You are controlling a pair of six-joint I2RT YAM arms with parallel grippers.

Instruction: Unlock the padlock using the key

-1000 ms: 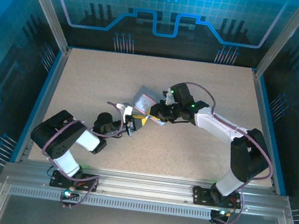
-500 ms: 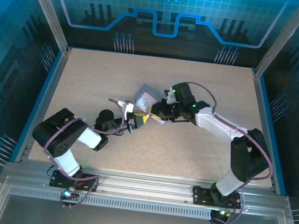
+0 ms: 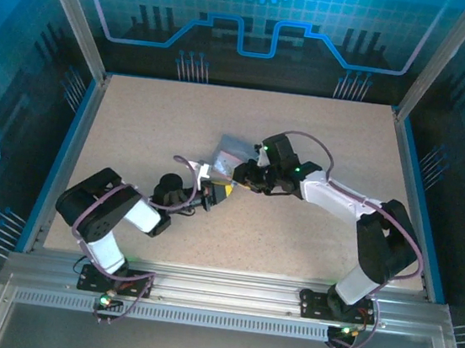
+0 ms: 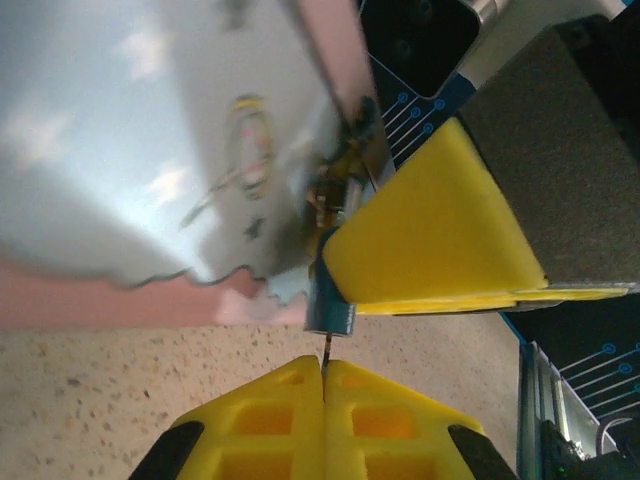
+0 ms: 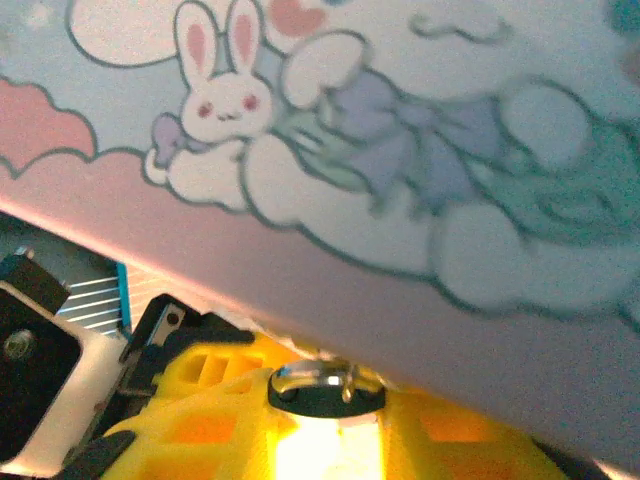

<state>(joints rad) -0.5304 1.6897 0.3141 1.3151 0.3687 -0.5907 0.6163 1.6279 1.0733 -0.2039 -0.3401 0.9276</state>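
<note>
Down at the bottom edge of the left wrist view, the left gripper (image 4: 324,378) had its two yellow fingers pressed together, pinching the key (image 4: 326,350), a thin dark sliver standing up out of the seam between them. The key's upper end met the underside of the padlock (image 4: 330,314), whose small dark bluish body sat just right of the frame's centre, tucked against the lower edge of the cartoon-printed tin (image 4: 150,120) that filled the upper left. A broad yellow finger pad (image 4: 430,235) of the right arm lay against the padlock from the right. In the right wrist view, the padlock (image 5: 325,388) showed as a dark rounded shape with a silvery edge at the bottom centre, lying between that arm's yellow fingers, under the tin (image 5: 400,150) with its white rabbit print; I cannot tell whether those fingers clamped it or merely flanked it. From above, the left gripper (image 3: 216,192) and right gripper (image 3: 239,175) met near the middle of the speckled table (image 3: 154,122), just below the tin (image 3: 229,150).
</note>
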